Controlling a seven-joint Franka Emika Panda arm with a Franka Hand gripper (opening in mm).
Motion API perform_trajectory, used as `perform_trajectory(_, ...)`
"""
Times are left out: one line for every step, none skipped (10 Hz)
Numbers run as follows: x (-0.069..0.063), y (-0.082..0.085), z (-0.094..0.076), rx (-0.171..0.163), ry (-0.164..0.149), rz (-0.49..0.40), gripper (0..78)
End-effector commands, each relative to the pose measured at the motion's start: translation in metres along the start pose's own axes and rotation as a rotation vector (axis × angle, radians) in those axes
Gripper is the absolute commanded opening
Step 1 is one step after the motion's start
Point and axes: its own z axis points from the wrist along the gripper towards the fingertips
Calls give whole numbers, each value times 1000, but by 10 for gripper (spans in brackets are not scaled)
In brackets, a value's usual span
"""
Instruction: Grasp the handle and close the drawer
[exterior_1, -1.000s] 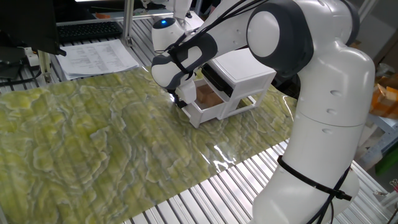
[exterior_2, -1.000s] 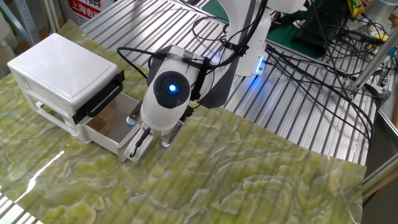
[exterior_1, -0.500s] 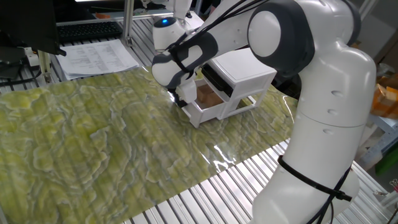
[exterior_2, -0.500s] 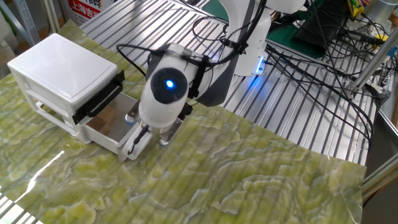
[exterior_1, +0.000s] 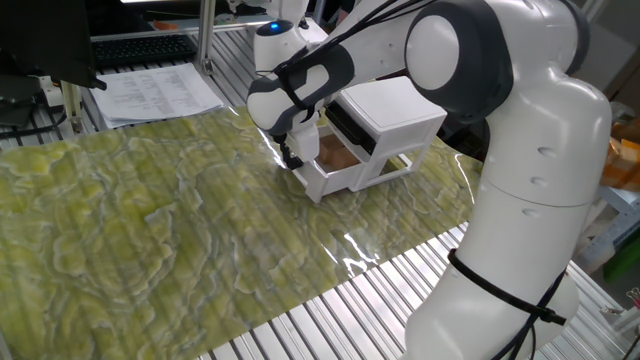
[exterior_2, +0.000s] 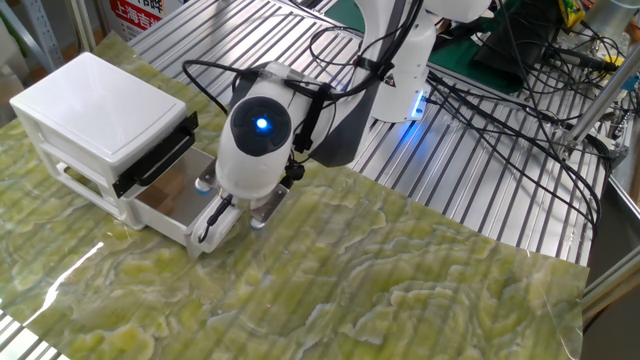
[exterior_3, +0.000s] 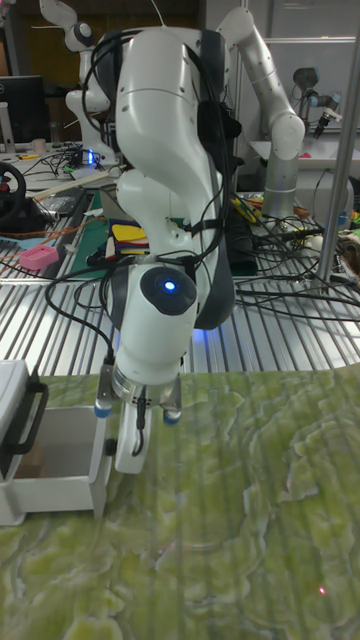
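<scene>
The white robot arm (exterior_1: 520, 170) fills the right of one fixed view and bends down over the tabletop (exterior_1: 150, 220), which is covered by a green and yellow marbled sheet. Around the sheet runs bare ribbed metal, with cables (exterior_2: 500, 110) lying across it behind the arm.

A small white two-tier cabinet (exterior_2: 95, 115) stands on the sheet near its edge. Its upper tier has a dark front (exterior_2: 155, 160). Below that, the drawer (exterior_2: 175, 205) is pulled out, showing a brownish inside (exterior_1: 335, 155), and its white front faces the arm.

The wrist (exterior_2: 255, 150), with a blue light glowing on it, hangs right in front of the drawer. The end effector (exterior_3: 132, 445) points down at the drawer front, its dark fingers (exterior_2: 215, 222) just beside or against the front panel. In the tall fixed view it sits right at the front's edge (exterior_3: 97, 470). I cannot tell whether the end effector is closed around the handle or standing apart.

Papers (exterior_1: 155, 92) lie on the bench beyond the sheet, near a black keyboard (exterior_1: 140, 48).
</scene>
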Motion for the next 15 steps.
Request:
perform_trajectory(-6, 2, 2, -4, -4, 3, 11)
perform_trajectory(-9, 2, 5, -3, -13, 6, 11)
perform_trajectory(-9, 2, 5, -3, -13, 6, 11)
perform_trajectory(-10, 3, 7, -1, -24, 10, 11)
perform_trajectory(-10, 3, 7, 1, -32, 10, 11)
perform_trajectory(-12, 3, 8, 1, -33, 10, 11)
perform_trajectory(-13, 3, 10, 1, -34, 8, 11)
perform_trajectory(-15, 3, 11, 1, -37, 5, 11)
perform_trajectory(-17, 4, 13, 0, -39, 0, 11)
perform_trajectory(-19, 4, 14, 0, -41, -2, 11)
perform_trajectory(-20, 4, 15, 0, -41, -3, 11)
perform_trajectory(-22, 4, 16, 0, -41, -8, 11)
perform_trajectory(-22, 4, 17, 0, -41, -7, 11)
perform_trajectory(-22, 4, 17, 0, -41, -7, 11)
perform_trajectory(-23, 4, 17, 0, -41, -8, 11)
